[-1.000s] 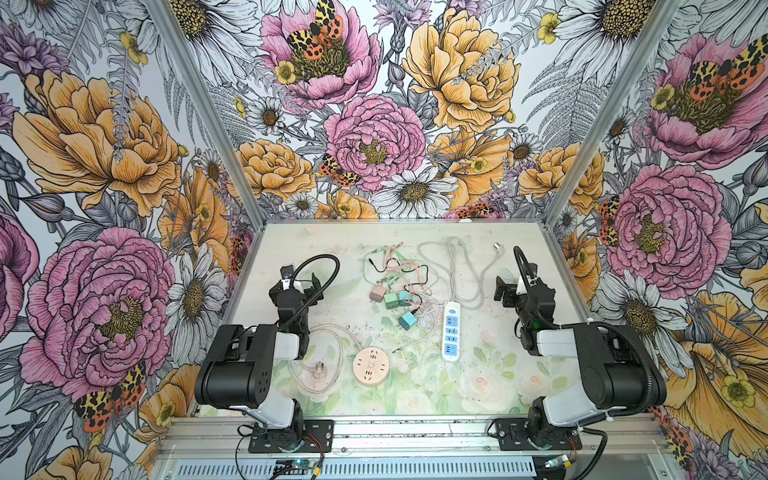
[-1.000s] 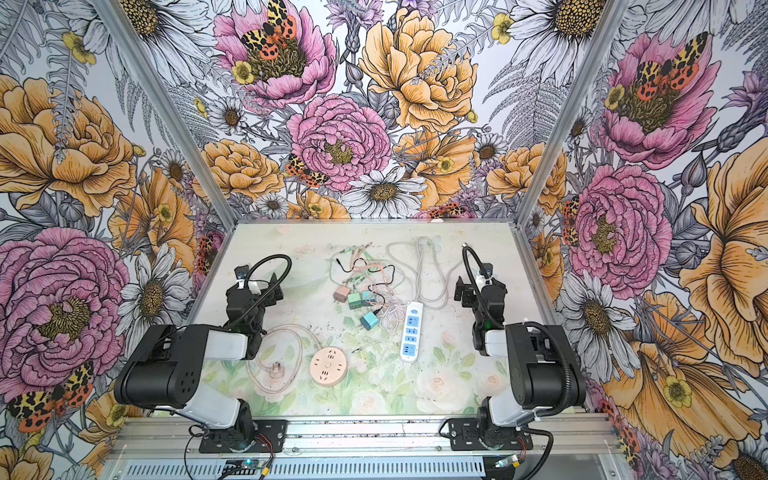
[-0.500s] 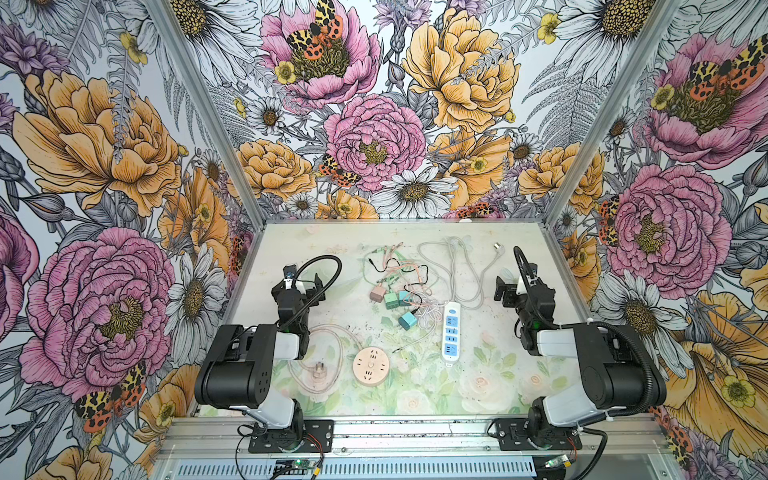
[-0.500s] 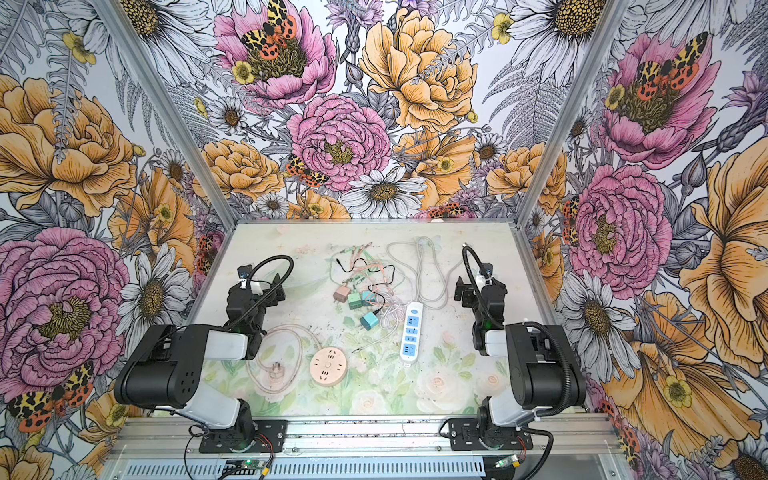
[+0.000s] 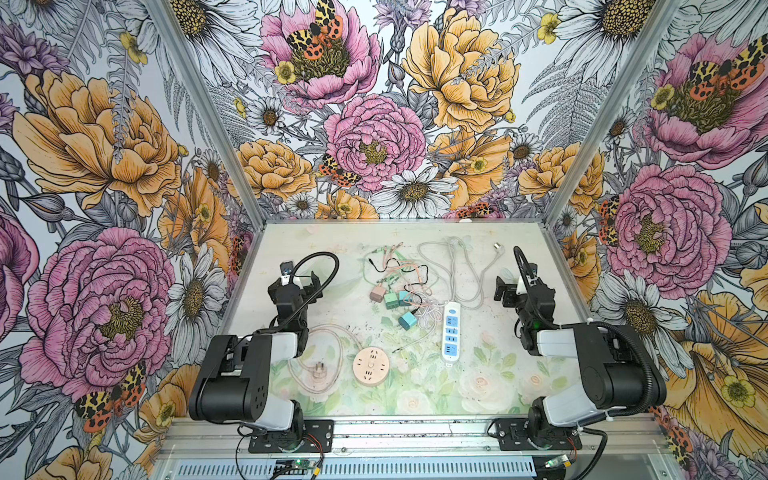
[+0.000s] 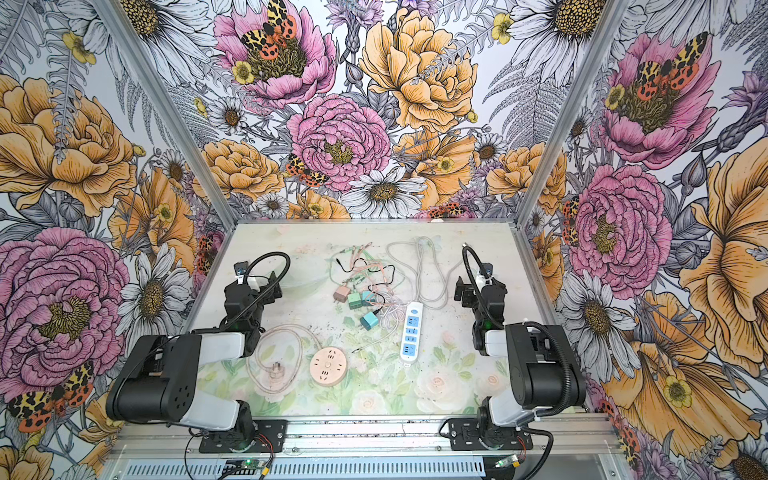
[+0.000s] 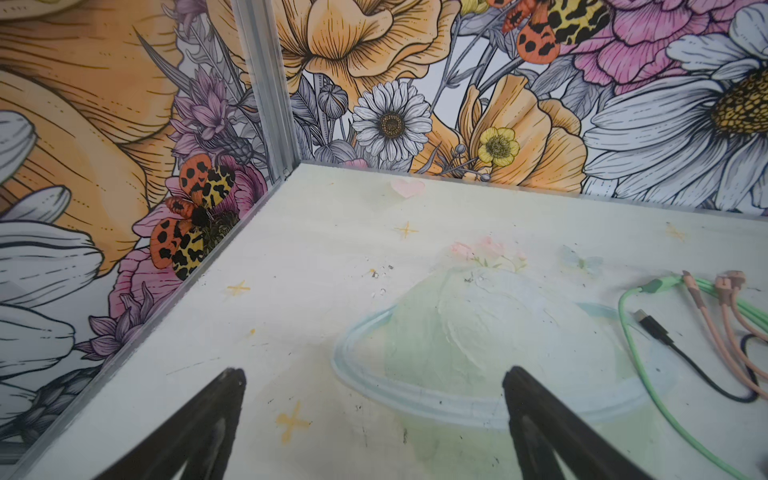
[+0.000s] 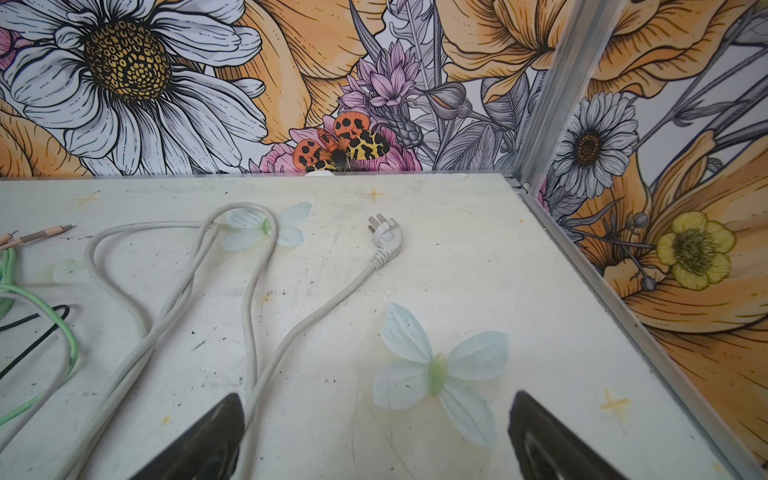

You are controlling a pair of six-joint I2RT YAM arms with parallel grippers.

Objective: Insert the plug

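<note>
A white three-pin plug (image 8: 384, 239) lies on its grey cord near the table's back right corner, also seen in a top view (image 5: 498, 248). The white power strip (image 5: 451, 330) with blue sockets lies mid-table. A teal adapter (image 5: 407, 320) rests left of it, below a pink adapter (image 5: 377, 294) and a green adapter (image 5: 390, 300). My left gripper (image 7: 374, 372) hovers open over bare table at the left (image 5: 300, 272). My right gripper (image 8: 376, 397) is open at the right (image 5: 515, 280), with the grey cord passing by one fingertip (image 8: 226, 409).
A round pink socket (image 5: 370, 367) sits near the front, with its pale cord and plug (image 5: 319, 370) looped to its left. Thin green, pink and black charging cables (image 7: 706, 332) tangle behind the adapters. Flowered walls (image 5: 216, 174) close in three sides of the table.
</note>
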